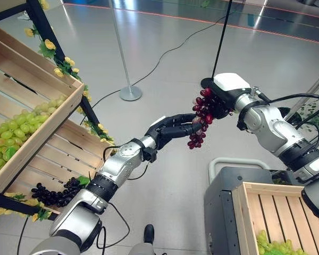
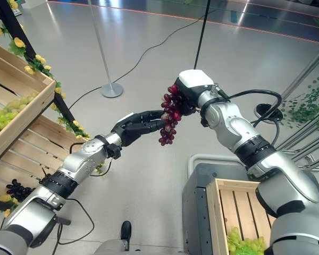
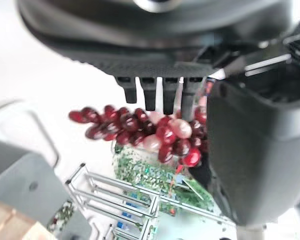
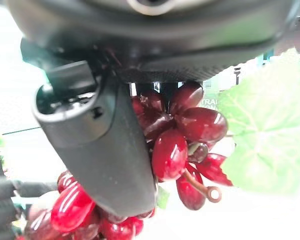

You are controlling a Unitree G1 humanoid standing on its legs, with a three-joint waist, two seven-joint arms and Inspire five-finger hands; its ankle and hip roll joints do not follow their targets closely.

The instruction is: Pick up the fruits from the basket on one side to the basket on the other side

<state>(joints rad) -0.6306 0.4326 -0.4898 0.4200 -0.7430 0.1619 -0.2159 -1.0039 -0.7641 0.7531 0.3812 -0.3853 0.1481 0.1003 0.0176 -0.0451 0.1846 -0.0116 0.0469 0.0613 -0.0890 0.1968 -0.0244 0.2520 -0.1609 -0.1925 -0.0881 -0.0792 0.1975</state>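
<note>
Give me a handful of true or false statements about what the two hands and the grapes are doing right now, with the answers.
1. The right hand has its fingers curled round a bunch of red grapes. True.
2. The red grapes are lying in the wooden crate on the robot's right. False: they hang in mid-air between the two hands; that crate holds green grapes.
3. The left hand reaches its fingers to the hanging bunch. True.
4. The upper shelf crate on the robot's left holds dark grapes. False: it holds green grapes; the dark grapes lie on the shelf below.
</note>
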